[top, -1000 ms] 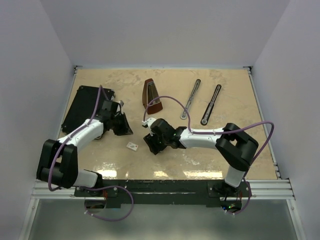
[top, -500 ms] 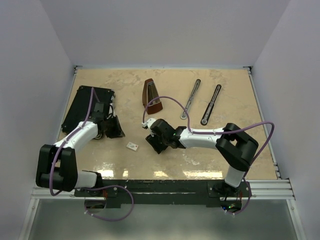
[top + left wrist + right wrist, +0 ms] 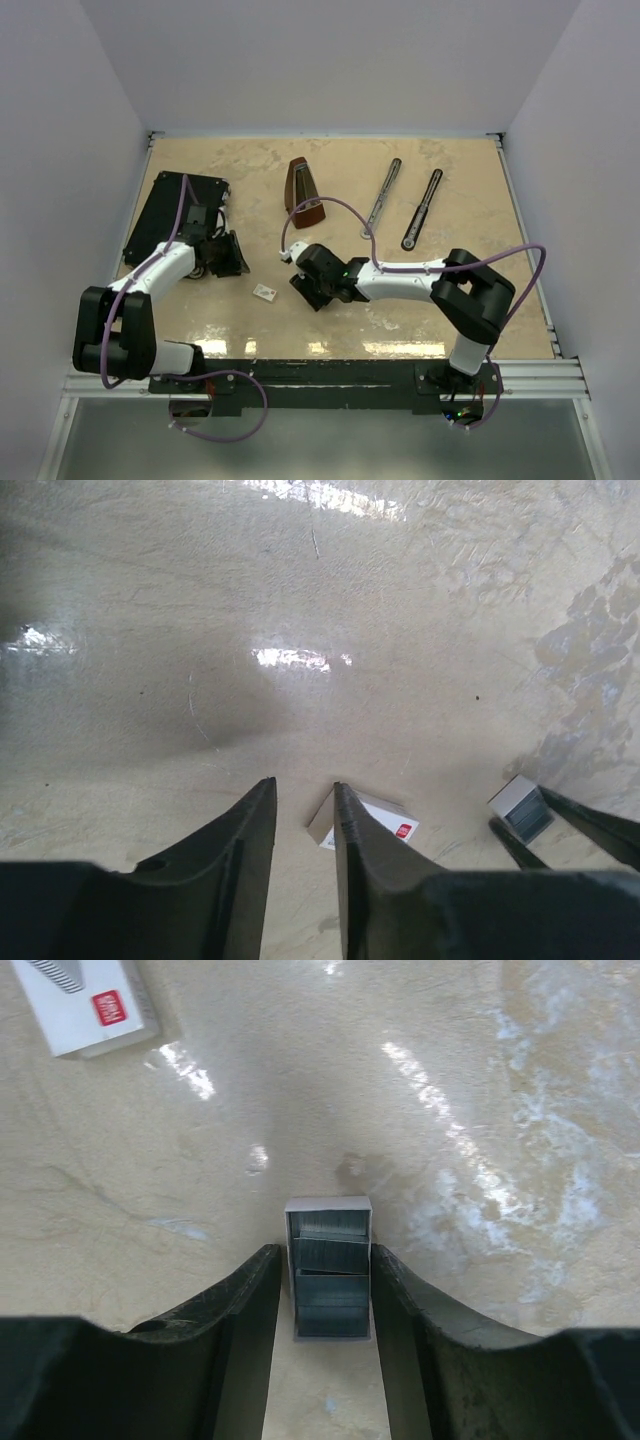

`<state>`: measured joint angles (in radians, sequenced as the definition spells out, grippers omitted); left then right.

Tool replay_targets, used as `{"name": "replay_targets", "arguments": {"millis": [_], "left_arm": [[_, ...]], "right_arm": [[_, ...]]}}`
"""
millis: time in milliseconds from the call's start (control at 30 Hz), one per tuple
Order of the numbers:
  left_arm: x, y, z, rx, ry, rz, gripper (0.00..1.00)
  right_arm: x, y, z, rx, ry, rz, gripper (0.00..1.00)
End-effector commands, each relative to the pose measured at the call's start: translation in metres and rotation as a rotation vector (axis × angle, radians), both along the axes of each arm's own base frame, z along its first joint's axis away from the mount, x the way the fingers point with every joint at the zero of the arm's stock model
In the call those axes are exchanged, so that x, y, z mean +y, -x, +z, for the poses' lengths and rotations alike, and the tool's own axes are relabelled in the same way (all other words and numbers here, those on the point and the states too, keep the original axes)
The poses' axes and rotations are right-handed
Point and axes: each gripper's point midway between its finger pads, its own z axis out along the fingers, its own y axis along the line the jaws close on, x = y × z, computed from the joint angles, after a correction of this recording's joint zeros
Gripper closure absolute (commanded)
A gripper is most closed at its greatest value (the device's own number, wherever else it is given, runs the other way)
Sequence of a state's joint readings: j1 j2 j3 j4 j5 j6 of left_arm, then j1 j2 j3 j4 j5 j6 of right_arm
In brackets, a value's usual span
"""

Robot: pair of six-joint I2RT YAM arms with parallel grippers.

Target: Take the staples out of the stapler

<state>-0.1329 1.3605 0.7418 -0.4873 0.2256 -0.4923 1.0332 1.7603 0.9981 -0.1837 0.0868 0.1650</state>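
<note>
Robot unloading a stapler: the right gripper point(image 3: 322, 1258) is clamping a small white tray point(image 3: 328, 1205) of the staples point(image 3: 330, 1290) just left of the centre of the table point(image 3: 480, 180). Its fingers are pressing on both long sides of the tray. Whether the tray is resting on the surface or hanging barely above it cannot be told.

Over the past second the left gripper point(image 3: 303, 795) is pulling back toward 9 o'clock, away from the middle and up against the black case point(image 3: 165, 215) at 10 o'clock. Its fingers are standing narrowly apart and holding nothing. The right gripper is barely shifting in that time.

A white box point(image 3: 85, 1005) with a red label is lying near the tray, at its 9 o'clock. The stapler point(image 3: 421, 209) is lying untouched at 1 o'clock as two thin bars, one silver-grey and one black, right of the brown metronome point(image 3: 305, 192) at 12.

With the left arm clearing out and the staples sitting well apart from the stapler, the unloading is looking close to finished. Whether any strip is remaining inside the stapler cannot be told.
</note>
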Motion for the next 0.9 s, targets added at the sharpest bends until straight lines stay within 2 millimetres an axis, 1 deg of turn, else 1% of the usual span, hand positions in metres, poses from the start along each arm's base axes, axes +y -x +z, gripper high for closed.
{"name": "replay_targets", "arguments": {"millis": [0, 33, 133, 233, 267, 333, 367, 467, 533, 567, 633, 667, 733, 767, 800, 867], "left_arm": [[0.0, -0.003, 0.002, -0.013, 0.016, 0.01, 0.63], [0.0, -0.002, 0.002, -0.014, 0.018, 0.013, 0.63], [0.0, 0.001, -0.001, -0.006, 0.018, 0.022, 0.66], [-0.002, 0.004, -0.007, 0.019, 0.026, 0.011, 0.68], [-0.002, 0.004, -0.009, 0.026, 0.025, 0.008, 0.68], [-0.001, 0.003, -0.008, 0.022, 0.021, 0.005, 0.68], [-0.001, 0.002, -0.007, 0.012, 0.021, 0.003, 0.69], [-0.004, 0.002, -0.005, -0.006, 0.035, -0.01, 0.68], [-0.005, 0.003, -0.005, -0.006, 0.043, -0.015, 0.67], [-0.006, 0.002, -0.005, -0.009, 0.047, -0.019, 0.67], [-0.009, 0.003, -0.005, -0.008, 0.062, -0.03, 0.67], [-0.009, 0.003, -0.006, -0.008, 0.063, -0.036, 0.67], [-0.01, 0.004, -0.007, -0.003, 0.065, -0.037, 0.67], [-0.01, 0.004, -0.007, 0.0, 0.067, -0.038, 0.67], [-0.01, 0.004, -0.008, 0.003, 0.068, -0.037, 0.67], [-0.01, 0.006, -0.009, 0.012, 0.066, -0.035, 0.67]], "right_arm": [[0.022, 0.018, -0.002, 0.047, -0.032, 0.018, 0.57], [0.027, 0.023, -0.003, 0.049, -0.033, 0.029, 0.57], [0.041, 0.026, -0.005, 0.05, -0.045, 0.038, 0.57], [0.052, 0.027, -0.008, 0.055, -0.05, 0.041, 0.58], [0.057, 0.025, -0.004, 0.049, -0.059, 0.04, 0.58], [0.058, 0.024, -0.004, 0.049, -0.054, 0.037, 0.57], [0.058, 0.023, -0.002, 0.044, -0.055, 0.035, 0.54], [0.054, 0.022, 0.003, 0.029, -0.048, 0.04, 0.48], [0.049, 0.023, 0.006, 0.02, -0.036, 0.042, 0.48], [0.044, 0.026, 0.003, 0.026, -0.027, 0.046, 0.48], [0.043, 0.029, 0.004, 0.032, -0.036, 0.053, 0.48], [0.038, 0.032, 0.0, 0.044, -0.027, 0.055, 0.48], [0.034, 0.034, -0.003, 0.05, -0.022, 0.046, 0.5], [0.03, 0.037, -0.004, 0.056, -0.02, 0.045, 0.55], [0.029, 0.038, -0.005, 0.06, -0.019, 0.044, 0.56], [0.026, 0.04, -0.006, 0.062, -0.015, 0.042, 0.57]]}}
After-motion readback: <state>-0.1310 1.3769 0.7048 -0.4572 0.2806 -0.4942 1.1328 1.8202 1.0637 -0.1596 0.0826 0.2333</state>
